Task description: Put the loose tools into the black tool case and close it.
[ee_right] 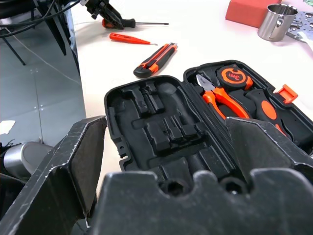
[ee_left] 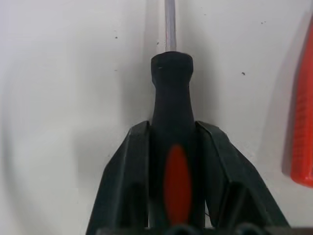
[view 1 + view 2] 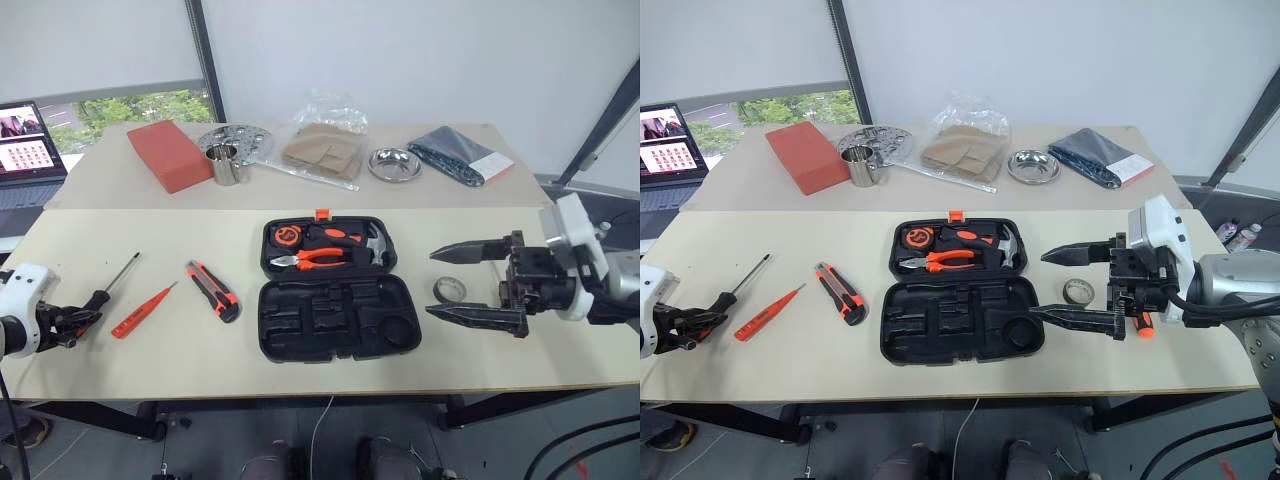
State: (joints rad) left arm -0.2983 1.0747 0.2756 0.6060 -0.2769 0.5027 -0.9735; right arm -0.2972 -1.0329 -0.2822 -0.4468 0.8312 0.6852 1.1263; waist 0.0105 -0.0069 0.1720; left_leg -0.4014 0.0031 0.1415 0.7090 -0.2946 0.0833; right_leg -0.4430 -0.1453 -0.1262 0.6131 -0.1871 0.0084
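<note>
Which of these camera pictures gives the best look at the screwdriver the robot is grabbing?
The left wrist view: the screwdriver sits close up, its black-and-orange handle between the left gripper's jaws. Both eye views show it small at the table's left edge. The right wrist view shows it far off, beside the tester screwdriver.

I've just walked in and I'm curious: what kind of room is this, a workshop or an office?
Probably a lab or test room set up as a workbench. Plain tables hold an open black tool case and loose hand tools, such as a utility knife; a laptop sits at the side by a blinded window.
</note>
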